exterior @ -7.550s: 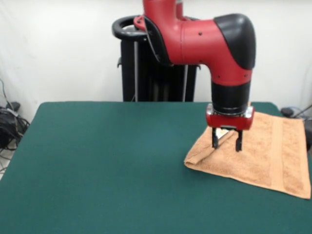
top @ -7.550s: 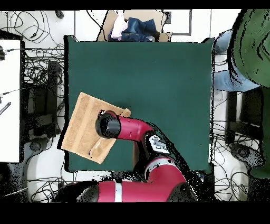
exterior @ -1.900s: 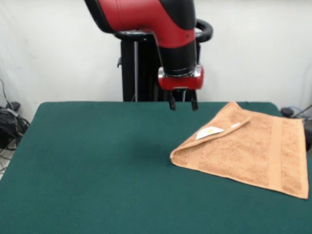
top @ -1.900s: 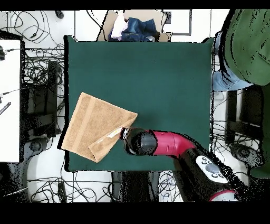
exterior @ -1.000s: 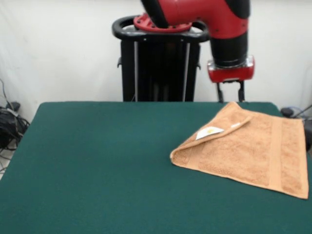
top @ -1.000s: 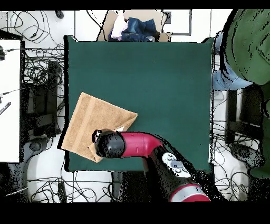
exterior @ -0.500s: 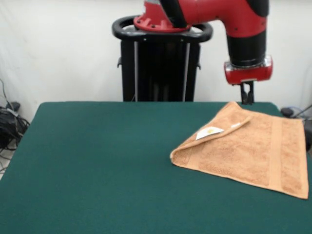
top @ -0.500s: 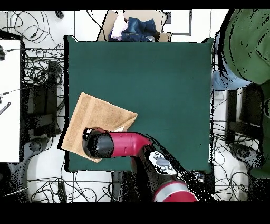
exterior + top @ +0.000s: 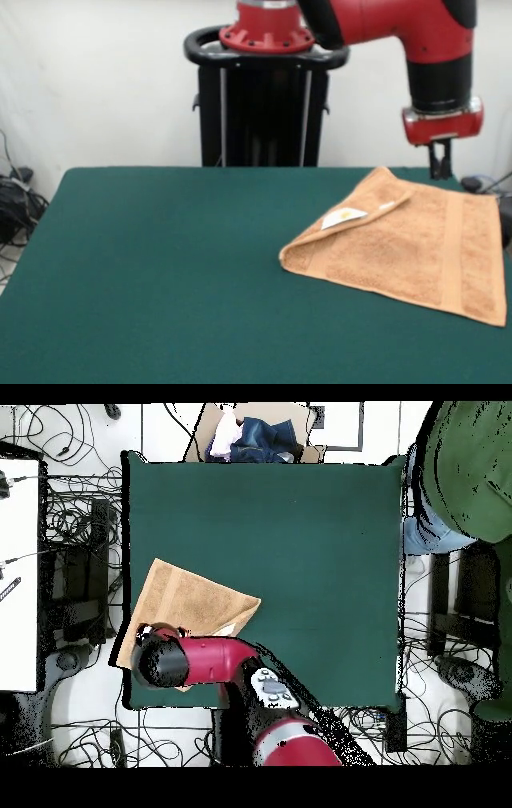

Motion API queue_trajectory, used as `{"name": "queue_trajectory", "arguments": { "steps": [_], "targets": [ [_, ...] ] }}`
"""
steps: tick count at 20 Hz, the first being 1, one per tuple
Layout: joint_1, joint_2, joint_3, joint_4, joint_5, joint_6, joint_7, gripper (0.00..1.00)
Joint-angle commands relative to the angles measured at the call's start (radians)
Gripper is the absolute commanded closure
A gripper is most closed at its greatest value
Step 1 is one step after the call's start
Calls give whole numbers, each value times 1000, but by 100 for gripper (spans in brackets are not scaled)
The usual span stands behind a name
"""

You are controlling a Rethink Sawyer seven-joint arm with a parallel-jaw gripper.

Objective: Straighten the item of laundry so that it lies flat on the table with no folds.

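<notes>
The item of laundry, a peach-orange towel (image 9: 408, 248), lies at the right side of the green table (image 9: 160, 264). Its left corner is folded over onto itself, and a white label (image 9: 344, 216) shows on the flap. My gripper (image 9: 438, 166) hangs in the air above the towel's far edge, clear of the cloth and holding nothing. In the overhead view the arm's wrist (image 9: 160, 662) covers the near-left part of the towel (image 9: 195, 602) and hides the gripper. Part of the towel reaches past the edge of the table (image 9: 300, 534).
A cardboard box of clothes (image 9: 250, 434) stands beyond the table's top edge in the overhead view. A person in green (image 9: 470, 464) is at the upper right. Cables lie on the floor all round, and a white surface (image 9: 18, 584) stands at the left.
The arm has swung rightward in the front view, from over the towel's folded far corner to over its far right edge. The towel's folded side now reaches further left in that view.
</notes>
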Motion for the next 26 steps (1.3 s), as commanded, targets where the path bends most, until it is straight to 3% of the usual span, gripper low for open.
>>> {"name": "queue_trajectory", "arguments": {
  "steps": [1,6,14,18,26],
  "targets": [
    [54,139,-69,4,58,-157,275,100],
    [72,177,-79,9,57,-208,259,100],
    [27,315,-81,10,-22,-361,222,100],
    [50,379,-99,-7,-27,-432,227,100],
    [40,423,-97,-35,-27,-458,199,100]
  ]
}}
